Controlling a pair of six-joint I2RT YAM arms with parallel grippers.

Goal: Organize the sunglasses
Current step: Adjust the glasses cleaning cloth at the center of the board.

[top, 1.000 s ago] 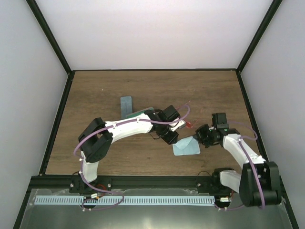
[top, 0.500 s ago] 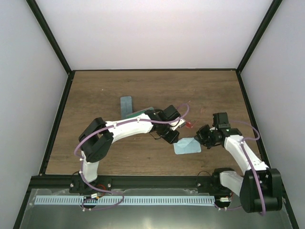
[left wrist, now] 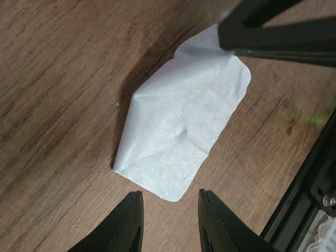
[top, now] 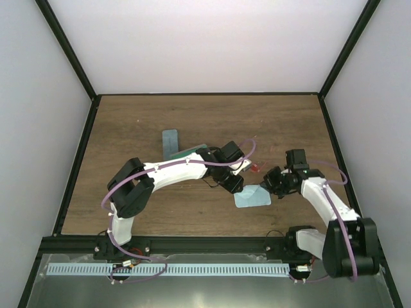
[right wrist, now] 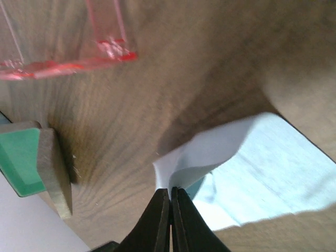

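The red-framed sunglasses [top: 257,168] lie on the wood table just behind the two grippers, and they also show in the right wrist view [right wrist: 79,52]. A light-blue cloth [top: 252,197] lies partly folded in front of them. My right gripper [top: 266,187] is shut on the cloth's raised corner [right wrist: 210,157], with its closed tips [right wrist: 171,193] pinching the fabric. My left gripper [top: 236,187] is open and empty. In the left wrist view it hovers [left wrist: 169,210] just above the table at the cloth's near corner [left wrist: 178,136], not touching it.
A grey-blue oblong case [top: 170,142] lies at centre left. A green-lined piece [top: 187,153], seen edge-on in the right wrist view [right wrist: 23,157], sits under the left forearm. The black frame rail [top: 192,244] runs along the near edge.
My right gripper has shifted slightly left with the cloth corner pinched in it, and the cloth has folded a little more. The left arm has barely moved.
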